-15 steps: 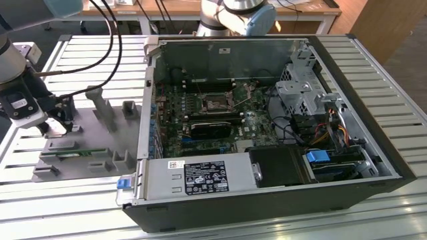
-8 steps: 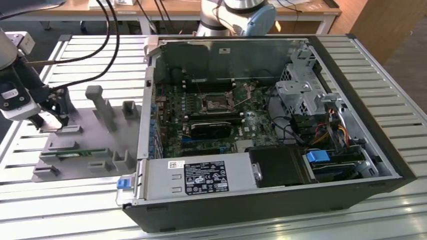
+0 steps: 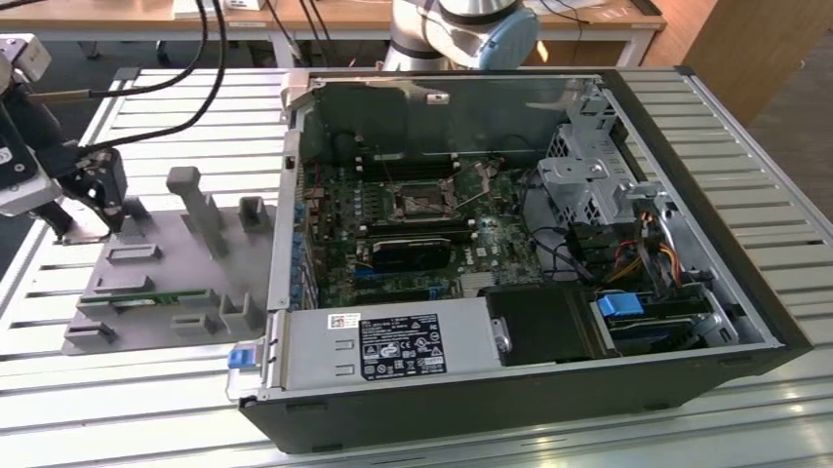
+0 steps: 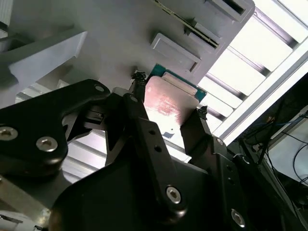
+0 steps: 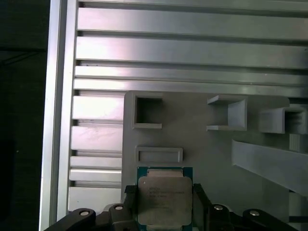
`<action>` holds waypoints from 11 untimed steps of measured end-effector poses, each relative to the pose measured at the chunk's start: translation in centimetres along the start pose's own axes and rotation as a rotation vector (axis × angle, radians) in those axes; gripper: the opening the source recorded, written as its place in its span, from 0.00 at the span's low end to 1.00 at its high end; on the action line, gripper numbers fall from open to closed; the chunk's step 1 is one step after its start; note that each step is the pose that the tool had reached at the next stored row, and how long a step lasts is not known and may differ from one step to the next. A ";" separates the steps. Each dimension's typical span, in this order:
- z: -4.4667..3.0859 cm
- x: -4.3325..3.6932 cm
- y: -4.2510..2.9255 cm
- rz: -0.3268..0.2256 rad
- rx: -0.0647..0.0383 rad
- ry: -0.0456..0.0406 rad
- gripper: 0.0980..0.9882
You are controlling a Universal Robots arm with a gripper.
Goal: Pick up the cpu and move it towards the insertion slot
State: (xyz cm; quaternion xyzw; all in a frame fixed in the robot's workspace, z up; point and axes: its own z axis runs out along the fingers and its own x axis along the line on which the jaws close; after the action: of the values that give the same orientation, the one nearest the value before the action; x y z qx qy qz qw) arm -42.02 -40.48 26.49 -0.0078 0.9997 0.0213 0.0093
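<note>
The cpu [image 5: 165,199] is sitting between the gripper [image 5: 165,192]'s two black fingers [image 4: 144,134], which are standing wide apart against its opposite sides and clamping it. It is showing a flat square silvery lid with faint print, set on a thin green board that is peeking out along its edges; in the second wrist view the lid [image 4: 168,103] is catching a pinkish sheen. The chip is hanging just over the grey fixture tray [image 5: 202,154], near a low rectangular frame [image 5: 159,154] and short of two open pockets. Around the tray the slatted metal table [image 5: 192,48] is lying bare up to its rim. In the exterior view the gripper [image 3: 81,219] is hovering at the tray's left end, well apart from the insertion slot [image 3: 419,203], with the open computer case [image 3: 521,390]'s wall rising between them.
</note>
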 end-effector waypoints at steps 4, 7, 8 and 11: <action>-1.46 -0.03 0.06 0.000 0.000 -0.0013 0.50; -2.50 -0.05 0.11 0.000 0.000 -0.0021 0.50; -2.81 -0.05 0.12 0.000 0.000 -0.0024 0.50; -3.71 -0.07 0.16 0.000 0.000 -0.0035 0.50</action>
State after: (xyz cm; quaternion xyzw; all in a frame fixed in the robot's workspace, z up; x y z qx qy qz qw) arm -42.02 -40.48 30.21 -0.0079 0.9997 0.0213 0.0111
